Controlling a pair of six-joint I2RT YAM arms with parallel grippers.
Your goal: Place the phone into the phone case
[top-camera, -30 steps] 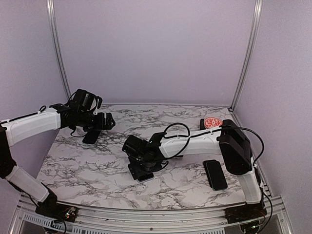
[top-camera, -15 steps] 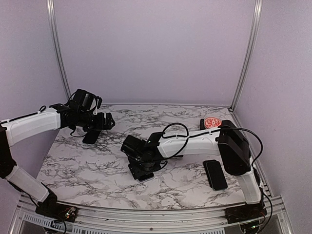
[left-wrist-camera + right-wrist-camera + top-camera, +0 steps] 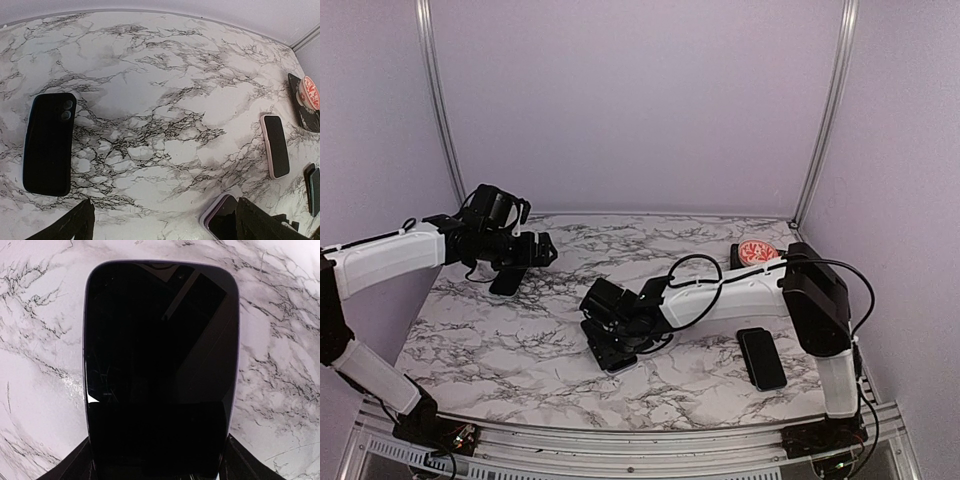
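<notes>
The right arm has swung a little to the right, keeping its gripper (image 3: 613, 338) over the middle of the table (image 3: 500, 345). Its fingers clamp the sides of the phone (image 3: 157, 365), screen up. The left gripper (image 3: 534, 250) hangs wide and empty near the black phone case (image 3: 47, 144), which lies flat at the far left.

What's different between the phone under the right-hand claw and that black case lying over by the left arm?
The phone lies screen up, its glass dark with a pale lilac rim; the black case lies back up, showing two round camera openings. The phone sits between the fingers of the right gripper; the black case lies free, nothing touching it. Both lie flat on the marble table.
</notes>
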